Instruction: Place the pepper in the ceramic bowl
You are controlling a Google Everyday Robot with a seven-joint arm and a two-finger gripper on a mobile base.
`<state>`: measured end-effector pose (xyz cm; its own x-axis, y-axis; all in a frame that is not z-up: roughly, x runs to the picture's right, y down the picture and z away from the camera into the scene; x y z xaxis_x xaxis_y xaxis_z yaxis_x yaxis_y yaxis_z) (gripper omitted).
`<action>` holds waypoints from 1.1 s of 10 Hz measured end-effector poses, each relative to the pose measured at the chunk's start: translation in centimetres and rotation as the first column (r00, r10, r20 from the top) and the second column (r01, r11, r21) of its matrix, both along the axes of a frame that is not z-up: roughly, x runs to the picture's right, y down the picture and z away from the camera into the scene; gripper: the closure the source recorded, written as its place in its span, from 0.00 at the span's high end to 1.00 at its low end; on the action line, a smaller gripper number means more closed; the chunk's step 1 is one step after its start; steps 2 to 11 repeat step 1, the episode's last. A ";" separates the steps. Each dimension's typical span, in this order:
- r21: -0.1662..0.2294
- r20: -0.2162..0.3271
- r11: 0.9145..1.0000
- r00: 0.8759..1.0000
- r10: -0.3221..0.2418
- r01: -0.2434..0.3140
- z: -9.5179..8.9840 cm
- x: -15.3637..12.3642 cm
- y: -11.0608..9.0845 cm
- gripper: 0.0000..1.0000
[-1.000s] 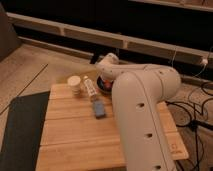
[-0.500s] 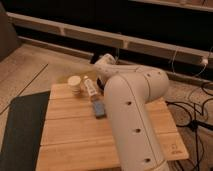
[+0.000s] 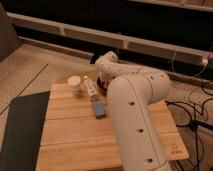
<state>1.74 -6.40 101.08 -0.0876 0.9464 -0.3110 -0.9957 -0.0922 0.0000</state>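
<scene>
My white arm (image 3: pixel 135 110) rises from the table's right side and bends back and left. Its gripper (image 3: pixel 102 80) hangs at the far edge of the table, right over the dark ceramic bowl (image 3: pixel 105 89). Only a sliver of the bowl shows beside the wrist. A small red-orange patch, the pepper (image 3: pixel 101 83), shows at the gripper's tip, within the bowl's outline. Whether the pepper is held or lying in the bowl I cannot tell.
A small cream cup (image 3: pixel 74 84) stands at the wooden table's (image 3: pixel 75 135) far left. A pale bottle-like thing (image 3: pixel 90 90) lies next to it, and a blue block (image 3: pixel 99 108) lies nearer. A dark mat (image 3: pixel 22 125) lies left of the table; cables (image 3: pixel 192 107) trail on the right.
The arm's wrist has barely moved, staying over the bowl. The cup, bottle and blue block have stayed put.
</scene>
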 end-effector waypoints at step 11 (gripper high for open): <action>-0.003 0.003 1.000 1.000 0.002 -0.002 0.0 0.1 0.1 0.80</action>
